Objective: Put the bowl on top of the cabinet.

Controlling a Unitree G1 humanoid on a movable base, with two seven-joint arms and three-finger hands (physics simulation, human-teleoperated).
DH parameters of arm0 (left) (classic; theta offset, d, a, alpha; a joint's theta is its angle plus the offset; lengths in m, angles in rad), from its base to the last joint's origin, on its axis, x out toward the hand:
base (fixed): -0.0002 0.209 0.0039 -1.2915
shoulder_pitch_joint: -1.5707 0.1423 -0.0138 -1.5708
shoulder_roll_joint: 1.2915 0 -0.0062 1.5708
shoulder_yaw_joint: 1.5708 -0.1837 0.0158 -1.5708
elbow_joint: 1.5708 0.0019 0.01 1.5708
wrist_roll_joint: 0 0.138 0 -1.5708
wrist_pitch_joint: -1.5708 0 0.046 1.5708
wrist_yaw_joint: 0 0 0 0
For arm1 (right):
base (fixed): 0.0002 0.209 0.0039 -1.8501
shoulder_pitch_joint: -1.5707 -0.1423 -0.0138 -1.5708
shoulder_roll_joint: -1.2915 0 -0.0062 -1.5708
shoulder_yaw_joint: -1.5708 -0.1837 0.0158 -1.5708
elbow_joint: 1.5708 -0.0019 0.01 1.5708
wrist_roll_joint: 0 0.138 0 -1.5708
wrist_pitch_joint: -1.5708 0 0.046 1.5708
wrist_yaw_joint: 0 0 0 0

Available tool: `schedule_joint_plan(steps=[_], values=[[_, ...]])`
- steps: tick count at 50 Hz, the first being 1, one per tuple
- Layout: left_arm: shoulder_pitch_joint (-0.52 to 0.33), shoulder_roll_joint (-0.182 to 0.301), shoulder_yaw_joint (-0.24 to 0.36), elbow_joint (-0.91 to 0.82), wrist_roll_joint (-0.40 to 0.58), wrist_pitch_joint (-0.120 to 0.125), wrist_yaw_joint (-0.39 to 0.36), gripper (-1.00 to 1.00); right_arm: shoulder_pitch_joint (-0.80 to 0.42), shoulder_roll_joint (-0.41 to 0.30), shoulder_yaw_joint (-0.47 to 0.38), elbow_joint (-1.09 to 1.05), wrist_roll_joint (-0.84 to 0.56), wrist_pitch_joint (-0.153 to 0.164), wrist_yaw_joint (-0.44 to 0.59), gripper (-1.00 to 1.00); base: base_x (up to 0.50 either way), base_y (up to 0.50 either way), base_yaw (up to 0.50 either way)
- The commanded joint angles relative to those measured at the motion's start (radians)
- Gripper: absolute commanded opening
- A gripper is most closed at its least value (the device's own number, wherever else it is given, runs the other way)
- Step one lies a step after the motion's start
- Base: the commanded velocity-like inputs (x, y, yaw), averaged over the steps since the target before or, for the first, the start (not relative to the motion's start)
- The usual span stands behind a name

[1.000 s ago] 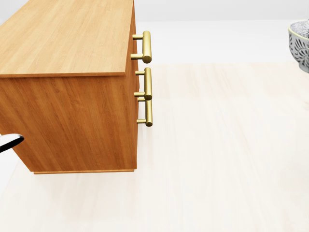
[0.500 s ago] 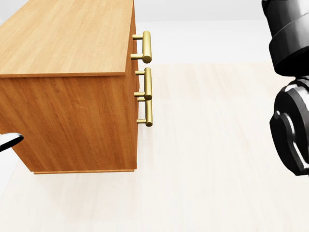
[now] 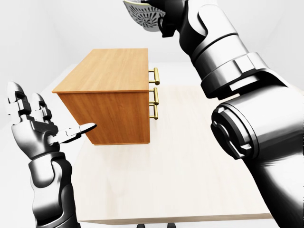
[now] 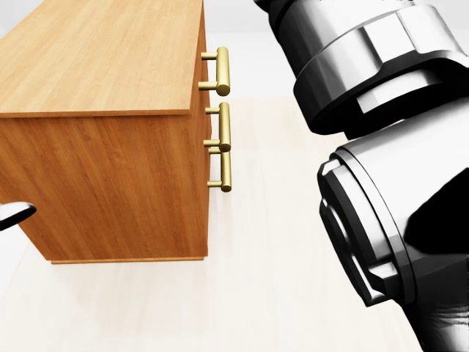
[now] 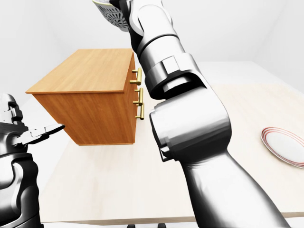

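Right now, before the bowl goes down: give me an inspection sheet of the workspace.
Surface: pale wooden table.
Job's things: bowl held high, cut off by the left-eye view's top edge, not yet on the cabinet; cabinet stands on the table, brass handles facing view right.
Clutter: plate at the right of the right-eye view.
Grippers: left hand open, raised, empty; right hand closed on the bowl.
Cables: nothing seen.
Surroundings: plain white walls.

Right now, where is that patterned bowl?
The bowl is at the top edge of the left-eye view, held up in the right hand. In the picture it shows just above the upper right corner of the wooden cabinet.
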Motion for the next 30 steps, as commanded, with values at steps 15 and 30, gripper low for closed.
schedule_joint_plan(steps=[15,30], values=[[0.004,-0.012,-0.032,0.027,0.010,0.000,0.005,1.00,0.021,0.118,0.022,0.026,0.098,-0.033,-0.114,-1.00,0.00,0.00,0.00],[0.006,-0.011,-0.031,0.028,0.007,0.000,0.006,1.00,0.119,0.143,0.043,0.029,0.104,-0.021,-0.129,-1.00,0.00,0.00,0.00]])
